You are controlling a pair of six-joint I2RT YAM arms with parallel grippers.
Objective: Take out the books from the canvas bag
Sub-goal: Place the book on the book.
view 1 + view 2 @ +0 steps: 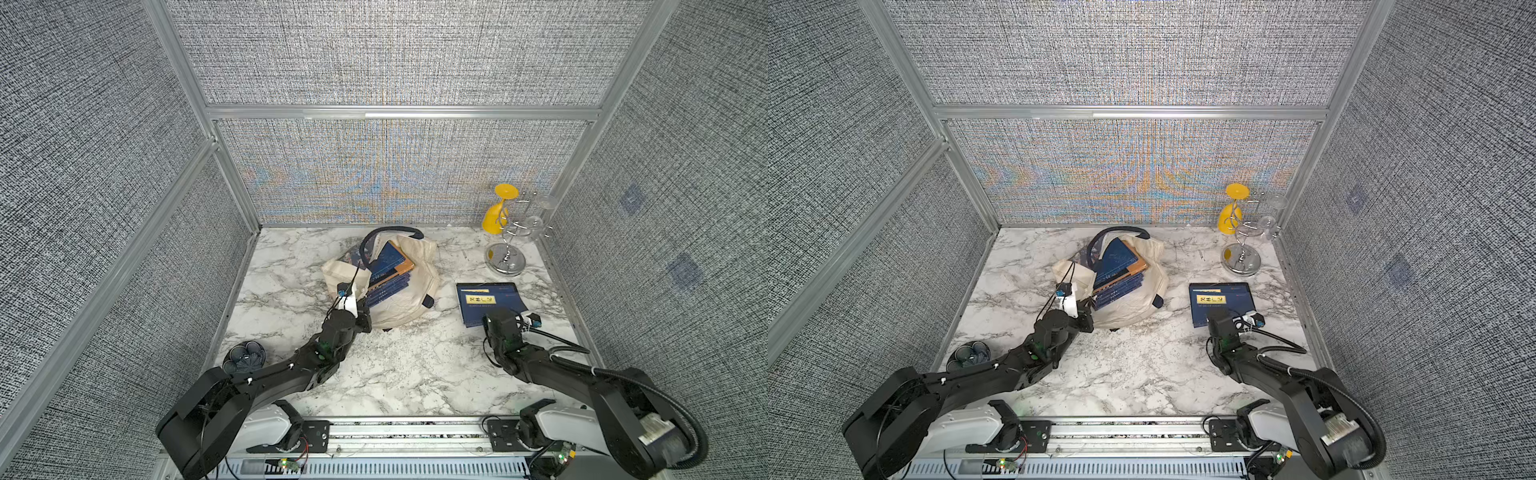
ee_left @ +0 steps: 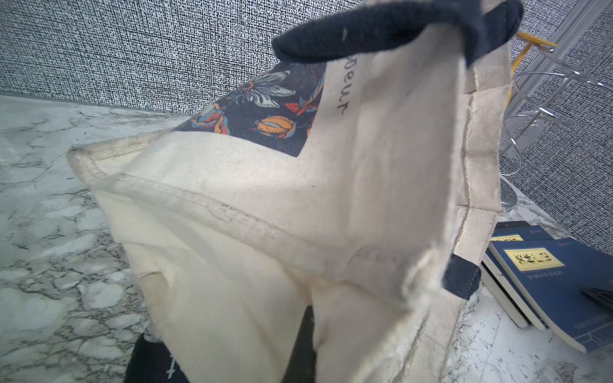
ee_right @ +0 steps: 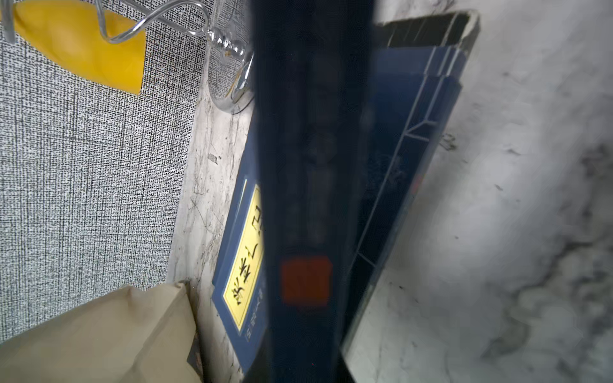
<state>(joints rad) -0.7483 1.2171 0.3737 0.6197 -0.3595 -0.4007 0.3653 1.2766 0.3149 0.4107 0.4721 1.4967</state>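
Fingers of left gripper (image 1: 366, 312) pinching canvas bag (image 1: 409, 299), right gripper (image 1: 494, 315) clamped on book (image 3: 308, 199)

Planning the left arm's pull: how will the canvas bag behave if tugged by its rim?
Likely floppy: the canvas bag sags and creases around the books. Tugging the rim would probably lift cloth alone; the books' weight seems to pin the rest.

Cream canvas bag (image 1: 409, 299); navy books (image 1: 505, 301); marbled table (image 1: 395, 374).
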